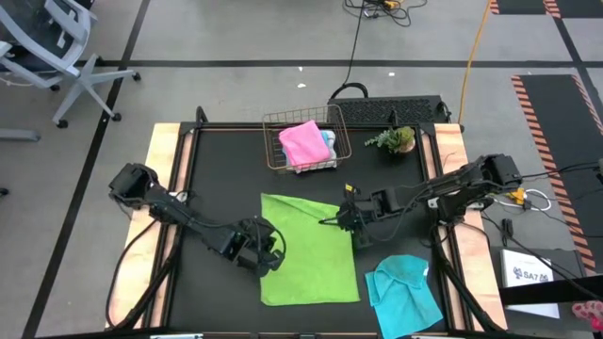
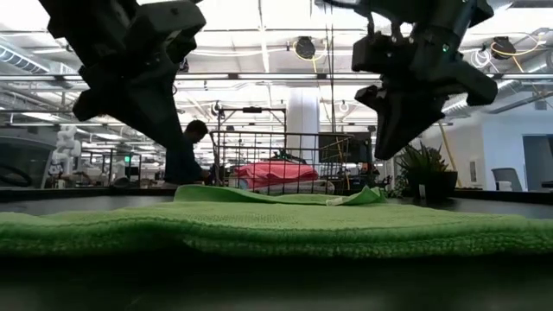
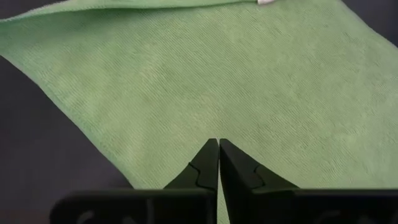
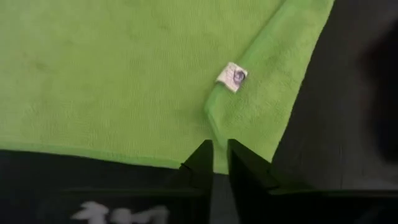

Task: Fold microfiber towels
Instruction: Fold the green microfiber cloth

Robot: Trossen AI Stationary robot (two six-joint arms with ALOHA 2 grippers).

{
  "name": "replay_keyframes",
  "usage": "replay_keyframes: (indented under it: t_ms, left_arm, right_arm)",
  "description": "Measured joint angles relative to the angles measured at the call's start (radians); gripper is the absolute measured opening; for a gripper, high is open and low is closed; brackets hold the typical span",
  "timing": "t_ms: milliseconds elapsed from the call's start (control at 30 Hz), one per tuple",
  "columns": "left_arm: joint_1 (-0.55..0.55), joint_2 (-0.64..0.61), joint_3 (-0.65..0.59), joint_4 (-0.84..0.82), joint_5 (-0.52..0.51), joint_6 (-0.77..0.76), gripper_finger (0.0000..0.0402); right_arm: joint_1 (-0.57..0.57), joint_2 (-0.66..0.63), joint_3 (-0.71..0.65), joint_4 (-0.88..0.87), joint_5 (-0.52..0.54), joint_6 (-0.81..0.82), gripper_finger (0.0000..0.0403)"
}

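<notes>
A lime green towel (image 1: pixel 311 250) lies spread flat on the black mat at the table's middle. Its far right corner (image 4: pixel 261 99), with a white tag (image 4: pixel 232 76), is folded over onto it. My left gripper (image 1: pixel 273 252) is shut and hovers over the towel's left edge (image 3: pixel 124 155). My right gripper (image 1: pixel 341 221) hovers over the folded corner, its fingers a narrow gap apart and empty. In the low view both grippers (image 2: pixel 160 130) (image 2: pixel 384 154) hang clear above the towel (image 2: pixel 276 233). A cyan towel (image 1: pixel 405 294) lies crumpled at the near right.
A copper wire basket (image 1: pixel 273 141) at the far middle holds a pink towel (image 1: pixel 303 141) and a blue one (image 1: pixel 328 141). A small green plant (image 1: pixel 396 139) stands to its right. A person (image 2: pixel 186 155) shows in the room behind the table.
</notes>
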Motion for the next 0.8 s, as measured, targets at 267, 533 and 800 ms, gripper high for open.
replay_keyframes:
  t_ms: [267,533,800]
  left_arm:
    - [0.018,0.000,0.000,0.001,0.001,0.017,0.0003]
    - [0.066,0.000,0.000,0.000,-0.003,0.077,0.0019]
    - [0.119,0.000,0.000,0.000,0.011,0.159,0.0006]
  right_arm:
    - [-0.003,0.000,-0.050,0.109,-0.001,0.045,0.0124]
    - [-0.002,0.000,-0.113,0.241,-0.002,0.138,0.0133]
    - [-0.002,0.000,-0.153,0.298,-0.002,0.141,0.0124]
